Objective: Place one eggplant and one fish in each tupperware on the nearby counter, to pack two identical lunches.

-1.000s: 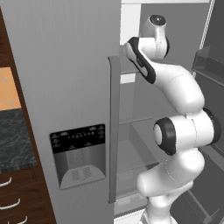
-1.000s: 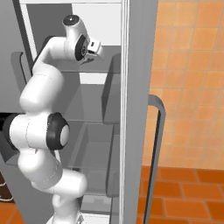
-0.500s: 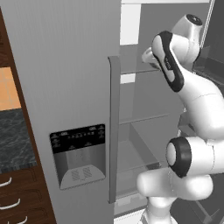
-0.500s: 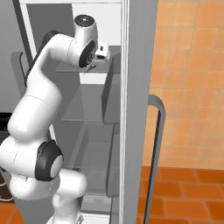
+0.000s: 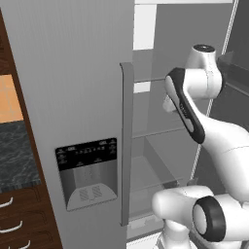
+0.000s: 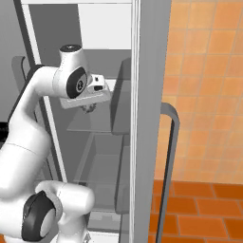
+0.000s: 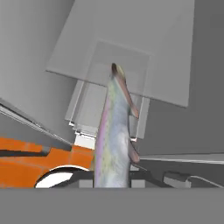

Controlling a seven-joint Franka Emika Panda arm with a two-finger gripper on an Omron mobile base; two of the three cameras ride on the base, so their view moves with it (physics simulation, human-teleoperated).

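Observation:
A silvery-grey fish [image 7: 114, 131] with a pinkish sheen stands between my fingertips and points away from the hand, with my gripper [image 7: 114, 177] shut on its near end. In the right base view the gripper [image 6: 89, 107] hangs inside the open fridge over a glass shelf [image 6: 90, 124], and the fish [image 6: 87, 109] shows as a small grey shape under the hand. A strip of the dark marbled counter [image 5: 14, 155] lies at the far left of the left base view. The eggplant and the tupperware are out of view.
The shut fridge door [image 5: 78, 97] with its dispenser panel [image 5: 87, 170] and long handle [image 5: 126, 146] stands left of the arm. Shelves and a drawer [image 6: 102, 166] fill the open compartment. The other door's handle [image 6: 168, 156] and an orange tiled wall [image 6: 204, 95] are at the right.
The arm has folded, and the hand has come down from the top of the fridge to the middle shelf level, with the fish still in its grip.

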